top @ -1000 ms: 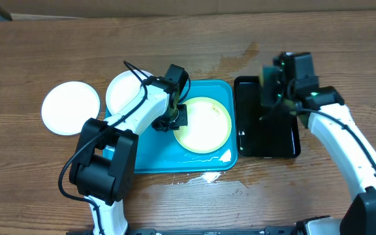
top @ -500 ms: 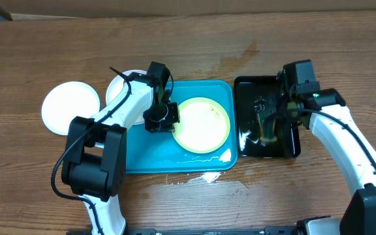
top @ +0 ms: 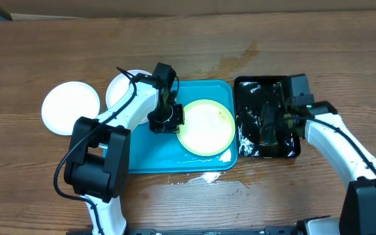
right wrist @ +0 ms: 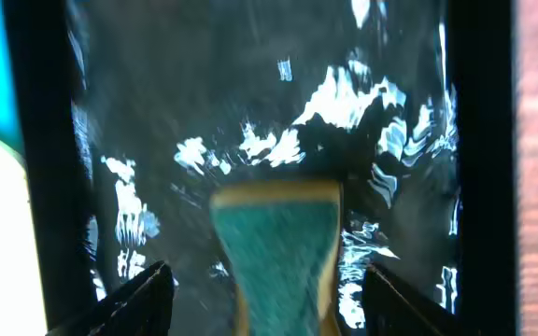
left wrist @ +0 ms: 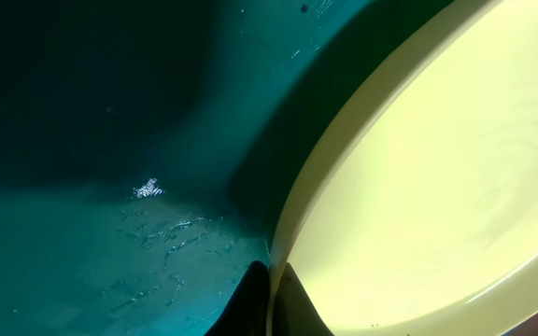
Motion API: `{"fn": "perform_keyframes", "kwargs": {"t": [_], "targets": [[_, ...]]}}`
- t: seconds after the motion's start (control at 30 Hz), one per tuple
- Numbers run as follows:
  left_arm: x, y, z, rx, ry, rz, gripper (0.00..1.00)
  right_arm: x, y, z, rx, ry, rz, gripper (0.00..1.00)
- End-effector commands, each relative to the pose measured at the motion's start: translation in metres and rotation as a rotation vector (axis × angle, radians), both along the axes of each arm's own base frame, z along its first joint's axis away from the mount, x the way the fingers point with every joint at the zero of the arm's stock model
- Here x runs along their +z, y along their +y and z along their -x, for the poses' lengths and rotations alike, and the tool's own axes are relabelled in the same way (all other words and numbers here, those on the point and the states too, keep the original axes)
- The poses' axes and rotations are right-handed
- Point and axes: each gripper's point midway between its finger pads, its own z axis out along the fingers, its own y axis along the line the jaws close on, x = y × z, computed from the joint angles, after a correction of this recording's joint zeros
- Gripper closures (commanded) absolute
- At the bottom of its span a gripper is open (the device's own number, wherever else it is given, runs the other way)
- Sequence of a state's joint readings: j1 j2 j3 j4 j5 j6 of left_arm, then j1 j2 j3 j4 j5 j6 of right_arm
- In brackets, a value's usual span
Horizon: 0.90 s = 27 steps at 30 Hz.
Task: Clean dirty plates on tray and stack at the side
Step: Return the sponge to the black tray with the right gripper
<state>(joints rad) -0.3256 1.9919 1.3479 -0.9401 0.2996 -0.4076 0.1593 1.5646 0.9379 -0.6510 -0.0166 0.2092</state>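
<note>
A pale yellow-green plate (top: 206, 128) lies on the turquoise tray (top: 149, 153), tilted up at its left rim. My left gripper (top: 168, 119) is shut on that rim; in the left wrist view the dark fingertips (left wrist: 250, 303) pinch the plate (left wrist: 418, 187) edge above the wet tray floor (left wrist: 110, 187). One white plate rests on the table left of the tray, another on the tray's back left corner, partly hidden by my left arm. My right gripper (top: 271, 124) hangs open over the black tray. A green and yellow sponge (right wrist: 283, 252) sits between its fingers (right wrist: 148, 299) with a gap on each side.
The narrow glossy black tray (top: 291, 149) stands right of the turquoise one, its floor (right wrist: 250, 93) wet and glinting. Water is spilled on the wood (top: 204, 176) at the turquoise tray's front edge. A cardboard wall runs along the table's back edge.
My right gripper came down into the black tray and opened, letting go of the sponge. My left gripper, still holding the plate rim, shifted slightly and the plate slid a little right.
</note>
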Motion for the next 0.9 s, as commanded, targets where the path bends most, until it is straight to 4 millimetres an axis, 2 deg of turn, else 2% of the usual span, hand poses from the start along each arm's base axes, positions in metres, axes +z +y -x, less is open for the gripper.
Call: {"fn": "perform_keyframes", "kwargs": {"t": [0.0,0.13,0.33,0.37,0.4,0.47,0.53,0.63,0.87], "targets": [[-0.004,-0.005,0.001,-0.037,-0.007,0.007,0.96,-0.021,-0.003,0.011,-0.002,0.020,0.016,0.35],[-0.005,-0.002,0.000,-0.038,-0.013,-0.012,0.96,-0.034,-0.003,0.017,-0.004,0.016,0.013,0.39],[-0.006,0.001,-0.001,-0.043,-0.023,-0.039,0.96,-0.036,0.004,0.021,0.010,0.027,-0.026,0.43],[-0.006,0.001,-0.001,-0.043,-0.024,-0.039,0.96,-0.036,0.004,0.020,0.011,0.025,-0.026,0.49],[-0.006,0.001,-0.001,-0.044,-0.024,-0.039,0.96,-0.036,0.004,0.019,0.010,0.021,-0.027,0.60],[-0.006,0.000,-0.001,-0.046,-0.025,-0.038,0.96,-0.035,0.004,0.016,0.011,0.009,-0.029,0.77],[-0.006,-0.001,-0.001,-0.049,-0.026,-0.038,0.96,-0.033,0.005,0.012,0.011,-0.008,-0.032,0.85],[-0.006,-0.003,0.000,-0.054,-0.027,-0.039,0.96,-0.023,0.007,0.001,0.011,-0.041,-0.037,0.96],[-0.006,-0.004,-0.002,-0.056,-0.038,-0.037,0.96,0.019,0.011,-0.025,0.008,-0.084,-0.046,0.96]]}}
